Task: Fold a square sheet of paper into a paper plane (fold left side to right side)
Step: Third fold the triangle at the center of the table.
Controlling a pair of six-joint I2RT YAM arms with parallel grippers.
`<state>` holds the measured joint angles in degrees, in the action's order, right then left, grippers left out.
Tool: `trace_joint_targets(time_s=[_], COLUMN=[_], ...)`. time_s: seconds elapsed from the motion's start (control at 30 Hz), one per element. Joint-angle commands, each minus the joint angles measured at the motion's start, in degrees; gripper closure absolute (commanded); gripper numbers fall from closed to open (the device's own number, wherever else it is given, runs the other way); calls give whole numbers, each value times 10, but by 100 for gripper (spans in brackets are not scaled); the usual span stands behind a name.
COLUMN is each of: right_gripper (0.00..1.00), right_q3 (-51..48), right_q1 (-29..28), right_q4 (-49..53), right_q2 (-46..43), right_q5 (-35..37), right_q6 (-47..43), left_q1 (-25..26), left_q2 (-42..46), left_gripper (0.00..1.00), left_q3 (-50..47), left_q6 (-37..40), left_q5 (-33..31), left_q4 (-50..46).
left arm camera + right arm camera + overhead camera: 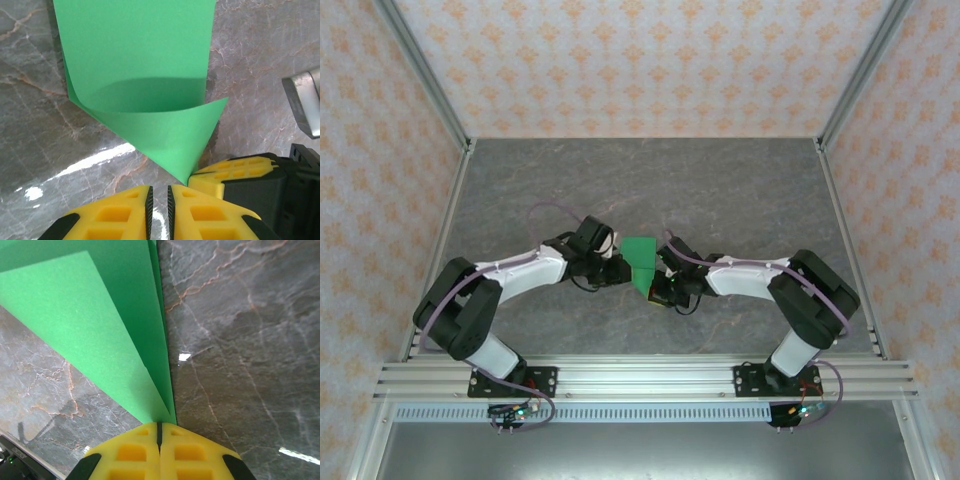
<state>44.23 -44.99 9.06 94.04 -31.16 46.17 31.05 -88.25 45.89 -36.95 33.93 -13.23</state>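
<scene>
1. R gripper (159, 426) is clamping the square sheet of paper (90, 315) at a corner, prob. pinning the fold.
2. L gripper (159, 192) is hovering just beside it, jaws slightly apart, empty.
3. Sheet is sitting mid-table (740, 190) btwn both, flap curling up.

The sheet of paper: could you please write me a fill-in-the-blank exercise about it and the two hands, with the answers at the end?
1. The paper on the grey table is bright ___.
2. Of the left hand and the right hand, the ___ one pinches the paper.
3. The fingers of both hands are ___.
Missing words: green; right; yellow.
</scene>
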Motion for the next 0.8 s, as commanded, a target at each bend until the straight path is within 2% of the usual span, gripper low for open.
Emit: trace_joint_targets(time_s=[0.0, 0.17, 0.77], right_gripper=[97, 98, 98], right_q3=[-8, -11, -1], right_q1=[-4, -3, -5], right_q4=[65, 68, 82], right_q2=[24, 23, 31], right_q5=[42, 44, 43], right_q6=[-11, -11, -17], left_q1=[7, 13, 46], left_q2=[15, -9, -88], left_gripper=[81, 83, 88], left_q3=[-26, -31, 3], left_q6=[-20, -37, -52], left_q5=[9, 22, 35], left_q4=[33, 83, 137])
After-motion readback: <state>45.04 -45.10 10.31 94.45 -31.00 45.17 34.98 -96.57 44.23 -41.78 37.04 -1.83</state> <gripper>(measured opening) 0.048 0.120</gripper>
